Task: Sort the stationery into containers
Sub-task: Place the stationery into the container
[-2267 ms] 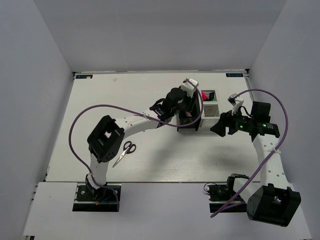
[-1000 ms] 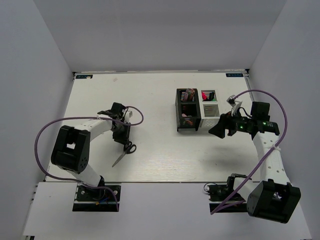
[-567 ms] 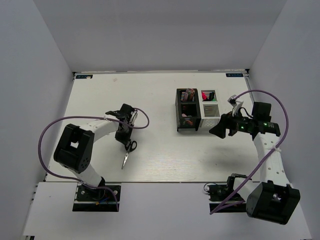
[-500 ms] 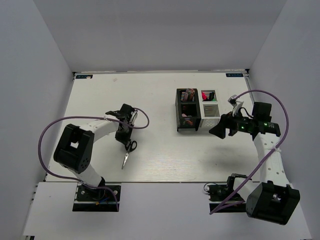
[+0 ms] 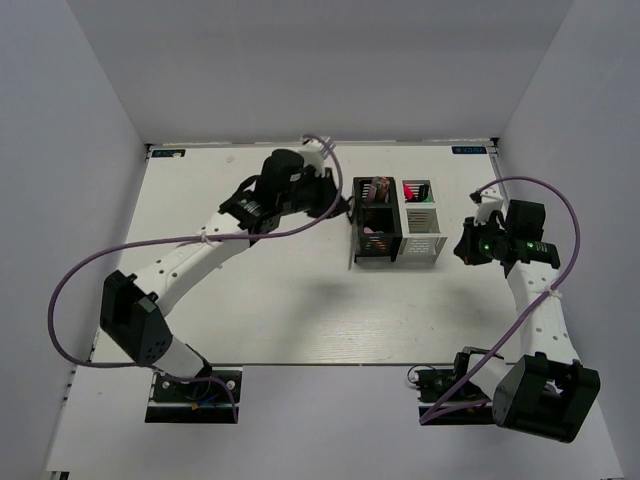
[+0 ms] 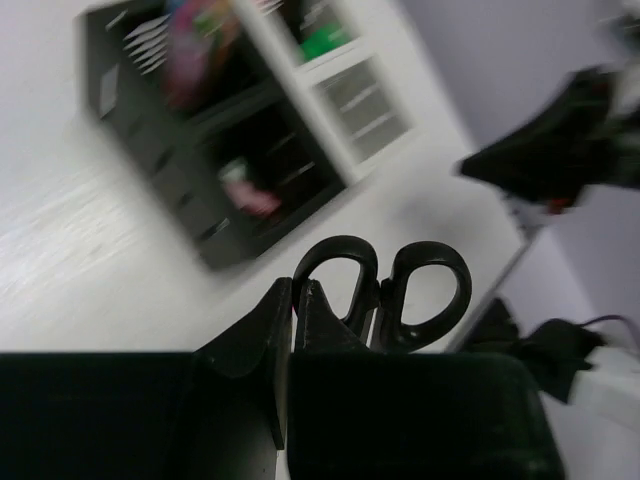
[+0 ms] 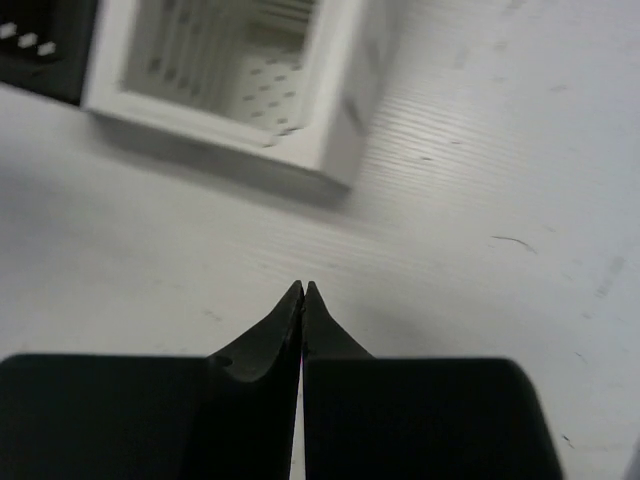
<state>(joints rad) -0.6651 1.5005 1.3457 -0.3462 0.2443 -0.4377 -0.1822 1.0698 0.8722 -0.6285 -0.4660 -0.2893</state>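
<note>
Left wrist view: left hand (image 6: 297, 300) nearly closed, pinching the black-handled scissors (image 6: 400, 285) near the loops. It holds them clear of the worktop (image 6: 60, 250) beside the black holder (image 6: 170, 150), evidently for dropping in. Their long axis crosses the fingers; loops lead outward, blades hidden behind the hand. Right hand (image 7: 302, 292) fully closed, empty, low beside the white holder (image 7: 330, 120).

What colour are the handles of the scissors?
Black. The scissors show best in the left wrist view.

I see glossy black plastic handles on scissors (image 6: 384, 296), matt plastic black holder (image 6: 160, 150), matt plastic white holder (image 7: 340, 110), fine-grained matt tabletop (image 7: 480, 200)
</note>
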